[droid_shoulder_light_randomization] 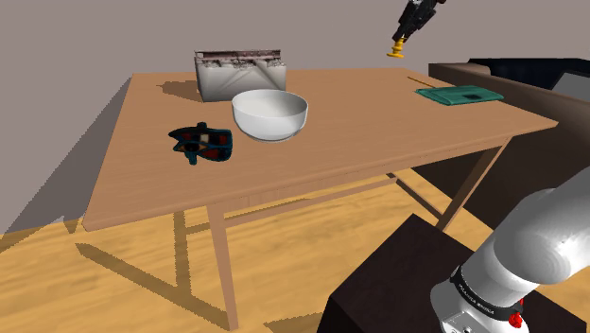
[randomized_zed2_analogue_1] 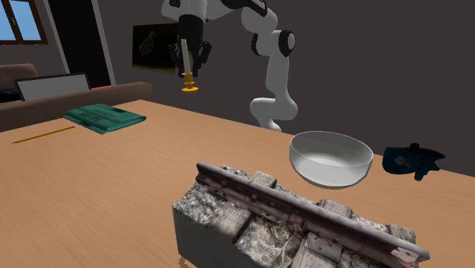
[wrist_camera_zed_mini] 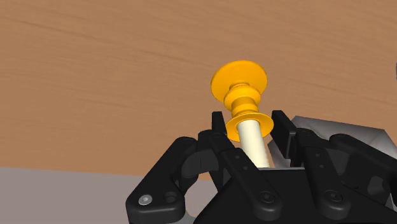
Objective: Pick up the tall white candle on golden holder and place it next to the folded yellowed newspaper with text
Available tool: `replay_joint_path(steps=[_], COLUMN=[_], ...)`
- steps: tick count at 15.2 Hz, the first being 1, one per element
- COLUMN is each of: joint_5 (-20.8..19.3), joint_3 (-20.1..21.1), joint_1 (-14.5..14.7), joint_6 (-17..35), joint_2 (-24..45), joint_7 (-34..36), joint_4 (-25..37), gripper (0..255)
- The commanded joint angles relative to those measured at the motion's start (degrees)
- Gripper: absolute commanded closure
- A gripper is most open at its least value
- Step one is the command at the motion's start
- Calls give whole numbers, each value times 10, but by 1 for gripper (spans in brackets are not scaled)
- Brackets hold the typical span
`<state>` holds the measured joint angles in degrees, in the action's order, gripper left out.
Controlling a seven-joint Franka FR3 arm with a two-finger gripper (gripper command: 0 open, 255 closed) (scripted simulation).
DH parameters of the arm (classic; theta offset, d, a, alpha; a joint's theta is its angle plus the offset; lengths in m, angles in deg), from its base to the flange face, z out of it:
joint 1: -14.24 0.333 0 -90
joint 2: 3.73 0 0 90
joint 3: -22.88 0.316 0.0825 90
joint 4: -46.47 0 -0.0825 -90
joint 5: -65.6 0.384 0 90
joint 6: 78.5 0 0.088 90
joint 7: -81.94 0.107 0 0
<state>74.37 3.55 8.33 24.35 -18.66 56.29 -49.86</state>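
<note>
The tall white candle (randomized_zed2_analogue_1: pixel 186 57) on its golden holder (randomized_zed2_analogue_1: pixel 189 84) hangs in the air, high above the wooden table (droid_shoulder_light_randomization: pixel 340 156), base downward. My gripper (randomized_zed2_analogue_1: pixel 187 47) is shut on the candle's shaft just above the holder. In the wrist view the fingers (wrist_camera_zed_mini: pixel 217 125) clasp the pale candle (wrist_camera_zed_mini: pixel 252 141), with the golden holder (wrist_camera_zed_mini: pixel 240 89) sticking out past the gripper (wrist_camera_zed_mini: pixel 250 130). In the shoulder view the gripper (droid_shoulder_light_randomization: pixel 416 17) and holder (droid_shoulder_light_randomization: pixel 400 47) are at the top right. The railway track block lies at the table's far edge, well off to that view's left, and fills the foreground (randomized_zed2_analogue_1: pixel 289 221) of the second exterior view.
A white bowl (droid_shoulder_light_randomization: pixel 270 114) stands in front of the railway track block. A dark teal object with red patches (droid_shoulder_light_randomization: pixel 201 143) lies to the bowl's left. A green folded item (droid_shoulder_light_randomization: pixel 460 94) rests near the table's right edge, roughly below the gripper. A pencil (randomized_zed2_analogue_1: pixel 43 135) lies nearby.
</note>
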Motion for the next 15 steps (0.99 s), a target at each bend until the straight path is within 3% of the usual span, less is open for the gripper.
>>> replay_joint_path(steps=[1, 15], joint_5=[4, 60], joint_3=[-19, -177], joint_1=[-9, -63], joint_6=[0, -37], joint_2=[-6, 47], joint_7=[-30, -245], joint_4=[-11, 22], gripper=[255, 255])
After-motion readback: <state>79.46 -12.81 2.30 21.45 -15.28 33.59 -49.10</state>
